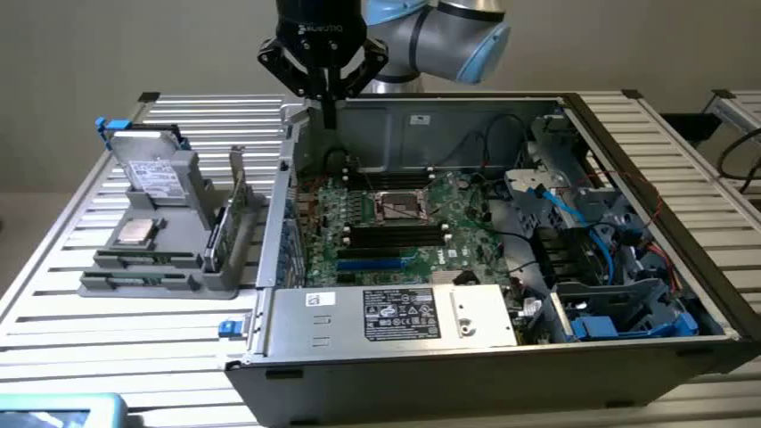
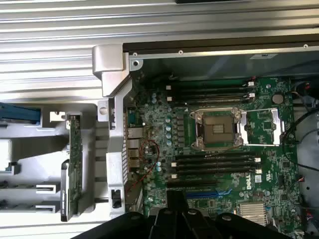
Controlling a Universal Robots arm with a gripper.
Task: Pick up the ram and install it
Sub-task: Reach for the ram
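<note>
One task item is under inspection: the ram (image 1: 217,236), a thin, narrow dark-green circuit-board stick.

Location: left-centre of the exterior frame. It stands on its long edge in a grey moulded parts holder (image 1: 143,283) on the slatted aluminium surface (image 1: 71,330), outside the open grey computer case (image 1: 476,374). A taller card with an upright metal bracket (image 1: 239,169) stands just beside it, on the case side.

Orientation: the long axis runs from left to right across the frame, roughly square to the case's left wall. It lies roughly parallel to the long black memory slots (image 1: 393,234) on the green motherboard (image 1: 464,201). These slots run across the frame and appear unoccupied. Which face carries the label cannot be told.

Handling, as judged: light, stiff and thin, but fragile under bending or a hard squeeze. The exposed upper long edge, near mid-length, offers the soundest hold, pinched across the board's thickness.

Tool: the black two-fingered tool (image 1: 328,120) hangs at upper centre, above the case's far left corner. It is well apart from the ram, closed up and gripping nothing.
</note>
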